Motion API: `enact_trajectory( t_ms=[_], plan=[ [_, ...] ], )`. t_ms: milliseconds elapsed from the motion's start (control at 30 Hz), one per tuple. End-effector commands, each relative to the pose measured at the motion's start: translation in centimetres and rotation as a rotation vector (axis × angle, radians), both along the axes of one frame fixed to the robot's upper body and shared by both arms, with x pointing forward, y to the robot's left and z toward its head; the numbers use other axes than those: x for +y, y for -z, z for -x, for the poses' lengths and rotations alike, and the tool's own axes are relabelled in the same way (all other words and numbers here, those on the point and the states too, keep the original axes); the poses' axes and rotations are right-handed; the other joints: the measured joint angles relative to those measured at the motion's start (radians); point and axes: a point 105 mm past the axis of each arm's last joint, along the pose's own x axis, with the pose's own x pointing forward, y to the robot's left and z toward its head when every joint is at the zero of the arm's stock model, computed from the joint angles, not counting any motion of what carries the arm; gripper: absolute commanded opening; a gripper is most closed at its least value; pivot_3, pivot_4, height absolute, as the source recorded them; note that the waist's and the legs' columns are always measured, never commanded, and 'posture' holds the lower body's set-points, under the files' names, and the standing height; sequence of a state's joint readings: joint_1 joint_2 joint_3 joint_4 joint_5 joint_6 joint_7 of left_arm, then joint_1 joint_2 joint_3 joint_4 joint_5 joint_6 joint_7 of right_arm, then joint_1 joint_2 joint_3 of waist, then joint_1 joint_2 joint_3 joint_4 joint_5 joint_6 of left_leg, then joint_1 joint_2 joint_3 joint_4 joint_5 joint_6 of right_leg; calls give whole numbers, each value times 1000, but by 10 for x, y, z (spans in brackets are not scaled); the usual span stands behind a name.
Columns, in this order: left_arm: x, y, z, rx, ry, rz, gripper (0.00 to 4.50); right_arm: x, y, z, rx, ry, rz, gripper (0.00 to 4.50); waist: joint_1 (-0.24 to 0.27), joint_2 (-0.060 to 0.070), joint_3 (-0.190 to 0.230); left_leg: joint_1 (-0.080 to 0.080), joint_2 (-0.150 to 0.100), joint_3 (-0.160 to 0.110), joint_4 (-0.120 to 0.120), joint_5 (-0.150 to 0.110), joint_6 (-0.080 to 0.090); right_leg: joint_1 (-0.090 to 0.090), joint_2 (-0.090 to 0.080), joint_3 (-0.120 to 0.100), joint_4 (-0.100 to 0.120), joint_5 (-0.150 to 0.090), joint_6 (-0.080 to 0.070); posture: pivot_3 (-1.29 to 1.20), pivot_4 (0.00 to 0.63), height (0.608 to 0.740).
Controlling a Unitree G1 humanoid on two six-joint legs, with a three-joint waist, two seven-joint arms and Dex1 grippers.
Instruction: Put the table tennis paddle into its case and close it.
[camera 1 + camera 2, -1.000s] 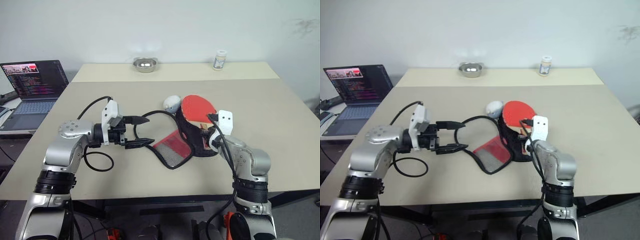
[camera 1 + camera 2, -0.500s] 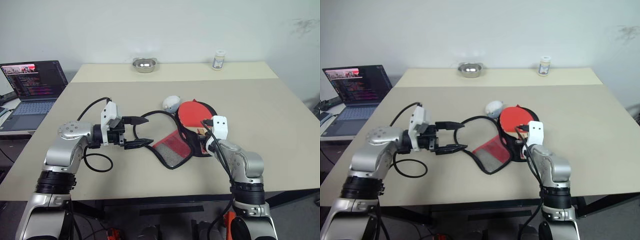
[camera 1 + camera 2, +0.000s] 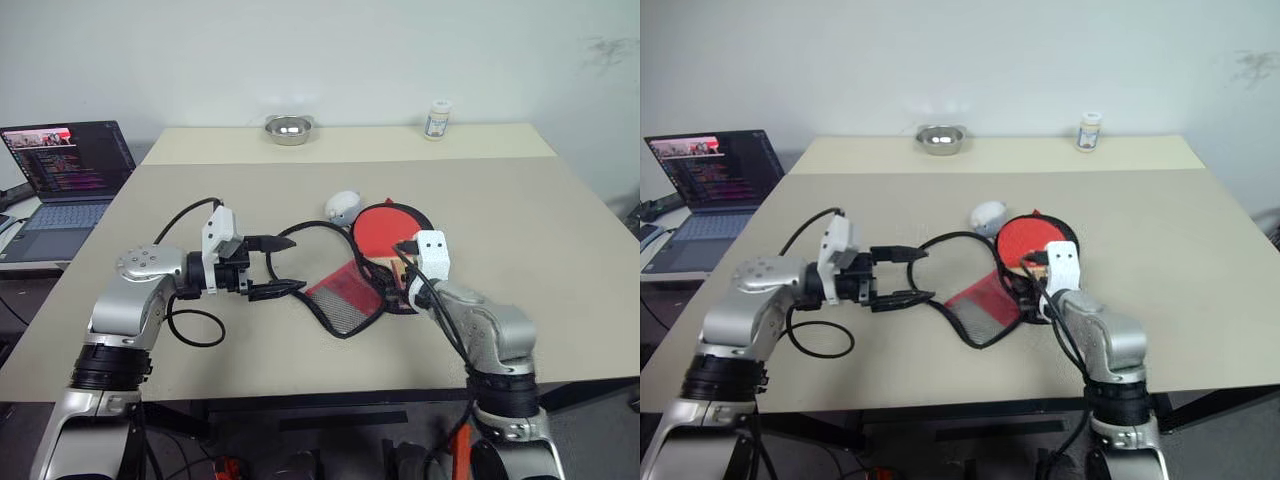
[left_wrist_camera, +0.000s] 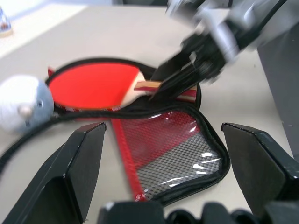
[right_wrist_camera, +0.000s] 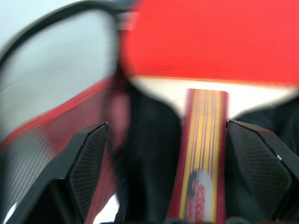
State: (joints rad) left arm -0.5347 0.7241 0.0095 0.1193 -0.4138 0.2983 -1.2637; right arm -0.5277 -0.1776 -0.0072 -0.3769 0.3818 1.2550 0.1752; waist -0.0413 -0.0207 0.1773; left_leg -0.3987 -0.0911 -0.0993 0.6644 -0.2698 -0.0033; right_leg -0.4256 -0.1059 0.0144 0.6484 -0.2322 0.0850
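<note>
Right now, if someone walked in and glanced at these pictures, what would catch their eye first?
Probably the table tennis paddle, its red face lying in the opened case near the middle of the table. The right tool sits open over the paddle's handle, and the left tool, also open, hovers by the case's mesh flap. A lit laptop stands off to the robot's left.

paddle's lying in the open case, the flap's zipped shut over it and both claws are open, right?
Not quite: the flap isn't zipped shut. The left wrist view shows the case lying open, its mesh flap folded out beside the paddle, whose red face is uncovered. The paddle does lie in the case, and the left claw and right claw are both open.
</note>
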Motion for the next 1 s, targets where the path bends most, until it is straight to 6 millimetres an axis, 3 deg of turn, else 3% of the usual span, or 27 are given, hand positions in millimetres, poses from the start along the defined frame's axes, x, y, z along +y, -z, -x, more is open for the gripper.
enact_trajectory(
  t_ms=[33, 167, 267, 433, 600, 767, 1000],
  plan=[
    [11, 6, 0, -1, -47, -50, 4334, 11, -38, 32, -127, -273, 15, 4469, 1, 0, 0, 0, 0, 0, 0, 0, 0, 0, 0, 0, 0, 0, 0, 0, 150, 740],
    [22, 32, 2, 18, -43, -181, 4334, -3, -65, 54, -223, -459, 75, 4469, 3, 0, 0, 2, 0, -1, 0, -2, 3, 3, 0, -1, -1, 0, 0, 0, 150, 740],
    [26, 41, -3, 43, -69, -187, 3725, -12, -77, 65, -237, -531, 83, 4500, 7, -1, 0, 2, 1, -1, 0, -2, 4, 4, 0, -2, -1, 0, 0, 0, 150, 740],
    [36, 73, -13, 103, -132, -244, 1886, -28, -82, 64, -241, -524, 120, 4500, 9, -1, 0, 2, 0, -1, 0, -2, 4, 4, 0, -2, -1, 0, 0, 0, 150, 740],
    [37, 86, -28, 128, -201, -236, 59, -30, -84, 62, -258, -512, 122, 4500, 13, -1, 0, 2, 0, -2, 1, -2, 4, 4, -1, -3, -1, 0, 0, 0, 150, 740],
    [23, 89, -52, 103, -293, -218, 16, -32, -83, 61, -257, -504, 138, 4500, 28, -2, -1, 2, -1, -4, 2, -2, 4, 6, -2, -5, 0, 0, 0, 0, 150, 740],
    [6, 79, -64, 90, -286, -181, 16, -34, -82, 61, -258, -493, 148, 4500, 42, -2, -1, 2, -1, -5, 5, -2, 4, 7, -2, -7, 1, 1, 0, 0, 150, 740]
  ],
)
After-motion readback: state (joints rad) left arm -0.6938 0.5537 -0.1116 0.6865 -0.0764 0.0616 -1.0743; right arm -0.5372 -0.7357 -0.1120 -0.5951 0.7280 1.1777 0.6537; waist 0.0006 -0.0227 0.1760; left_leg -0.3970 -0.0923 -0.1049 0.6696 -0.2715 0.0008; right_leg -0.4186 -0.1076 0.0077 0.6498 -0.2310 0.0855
